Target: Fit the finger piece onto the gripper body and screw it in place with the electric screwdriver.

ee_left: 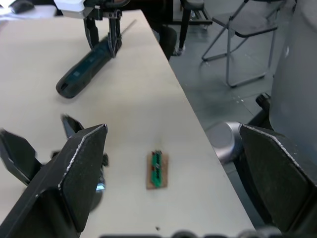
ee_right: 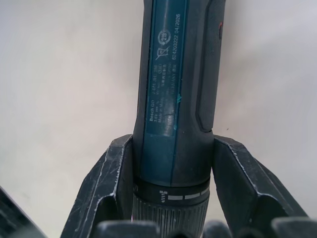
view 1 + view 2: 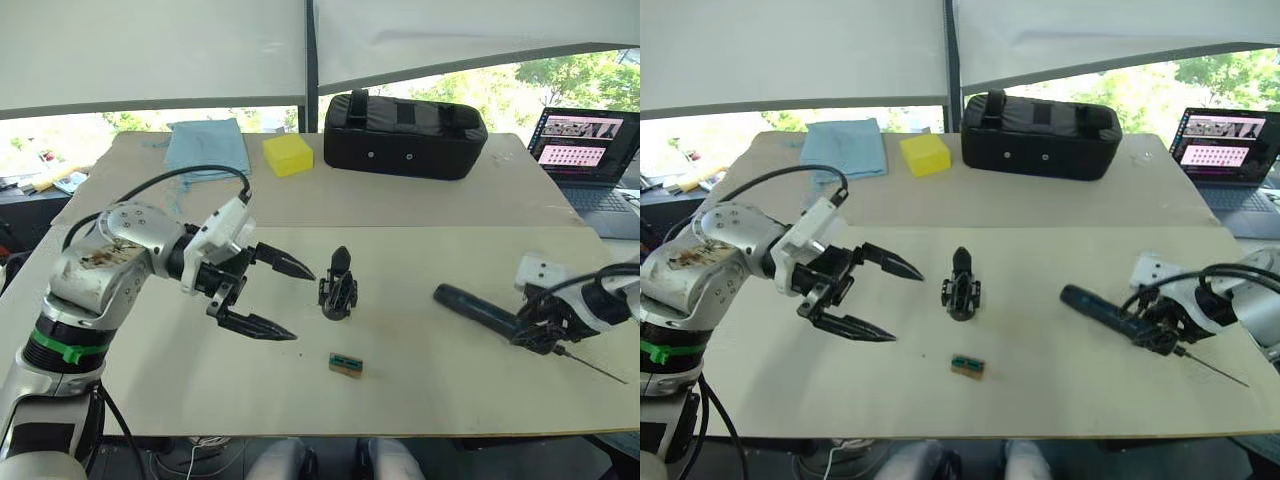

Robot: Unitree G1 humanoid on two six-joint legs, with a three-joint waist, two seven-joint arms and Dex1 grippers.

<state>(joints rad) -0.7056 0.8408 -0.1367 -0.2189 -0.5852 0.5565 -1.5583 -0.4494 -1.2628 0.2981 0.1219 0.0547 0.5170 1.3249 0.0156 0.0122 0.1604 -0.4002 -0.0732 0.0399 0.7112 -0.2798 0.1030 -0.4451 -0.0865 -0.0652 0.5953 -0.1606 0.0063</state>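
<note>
Left gripper (image 3: 285, 300) is hovering with its black fingers spread wide and empty — the small chunky black gripper body (image 3: 338, 285) is standing just at its 3 o'clock. Right gripper (image 3: 537, 330) is clamping the dark teal electric screwdriver (image 3: 480, 308) on the pale tabletop (image 3: 420, 400).

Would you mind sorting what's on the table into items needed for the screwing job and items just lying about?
Job:
- small chunky black gripper body
- dark teal electric screwdriver, clamped in right claw
- left claw, open

Lying about:
- big black padded case
- yellow block
- light blue cloth
- small green-brown block
- laptop
</note>
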